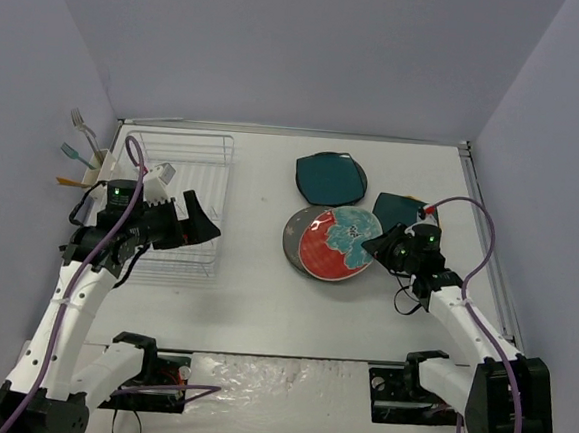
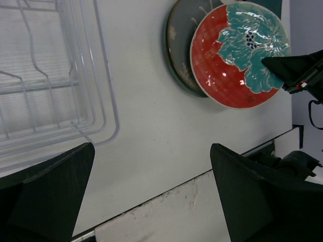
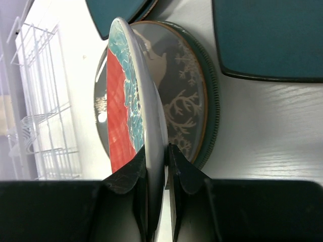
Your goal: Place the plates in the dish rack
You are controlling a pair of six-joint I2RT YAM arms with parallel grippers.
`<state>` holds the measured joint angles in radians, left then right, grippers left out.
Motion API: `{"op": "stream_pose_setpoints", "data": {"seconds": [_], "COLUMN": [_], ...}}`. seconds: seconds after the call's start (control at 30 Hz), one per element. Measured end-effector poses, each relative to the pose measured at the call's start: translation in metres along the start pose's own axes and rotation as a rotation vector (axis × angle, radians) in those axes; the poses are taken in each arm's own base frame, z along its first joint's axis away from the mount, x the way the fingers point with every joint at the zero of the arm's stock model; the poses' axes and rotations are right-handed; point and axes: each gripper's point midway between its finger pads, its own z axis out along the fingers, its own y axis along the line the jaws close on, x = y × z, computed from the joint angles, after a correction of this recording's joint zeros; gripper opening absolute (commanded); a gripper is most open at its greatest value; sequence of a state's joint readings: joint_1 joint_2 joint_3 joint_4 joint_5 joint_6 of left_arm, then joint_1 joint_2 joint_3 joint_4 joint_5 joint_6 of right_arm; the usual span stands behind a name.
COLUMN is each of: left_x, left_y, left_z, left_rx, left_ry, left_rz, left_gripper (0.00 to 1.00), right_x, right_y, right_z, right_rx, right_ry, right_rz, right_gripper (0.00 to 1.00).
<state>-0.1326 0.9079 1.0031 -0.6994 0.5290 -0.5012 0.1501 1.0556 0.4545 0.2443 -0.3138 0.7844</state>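
Observation:
A red plate with teal flowers [image 1: 332, 245] [image 2: 227, 65] [image 3: 121, 101] lies over a grey-brown reindeer plate [image 1: 293, 239] [image 3: 181, 96] at mid-table. My right gripper [image 1: 372, 245] [image 3: 157, 151] is shut on the red plate's right rim, one finger above and one below, and that edge is tilted up off the reindeer plate. Two dark teal plates [image 1: 330, 178] [image 1: 400, 210] lie flat behind. The white wire dish rack [image 1: 220, 201] [image 2: 50, 85] stands at the left. My left gripper [image 1: 201, 225] [image 2: 151, 151] hovers open by the rack's near right corner, holding nothing.
A small white cutlery cup [image 1: 91, 166] with forks hangs on the rack's left side. Purple-grey walls close in the table on three sides. A metal strip [image 1: 488, 242] runs along the table's right edge, close to my right arm.

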Motion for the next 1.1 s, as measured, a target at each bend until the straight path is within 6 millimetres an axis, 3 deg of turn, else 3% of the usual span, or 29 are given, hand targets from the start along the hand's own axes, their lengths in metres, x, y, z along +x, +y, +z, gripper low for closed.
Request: {"op": "stream_pose_setpoints", "data": {"seconds": [0.27,0.67,0.8,1.1], "left_x": [-0.018,-0.037,-0.044,-0.050], "left_y": [-0.033,-0.107,-0.127,-0.147], "left_z": [0.019,0.076,0.091,0.112], "left_rx": [0.126,0.286,0.332,0.399], "left_ry": [-0.022,0.018,0.013,0.006], "left_rz": [-0.065,-0.055,-0.058,-0.105], "left_gripper": [0.97,0.97,0.92,0.78], "right_x": [-0.015,-0.045,-0.048,-0.045], "right_y": [0.049,0.142,0.158,0.173], "right_z": [-0.011,-0.042,-0.048,-0.048], "right_rx": [-0.143,-0.483,-0.553,-0.629], "right_ry": [0.024,0.039,0.052,0.087], "right_rz": [0.035,0.083,0.081,0.097], "right_gripper": [0.00,0.00,0.00,0.00]}}
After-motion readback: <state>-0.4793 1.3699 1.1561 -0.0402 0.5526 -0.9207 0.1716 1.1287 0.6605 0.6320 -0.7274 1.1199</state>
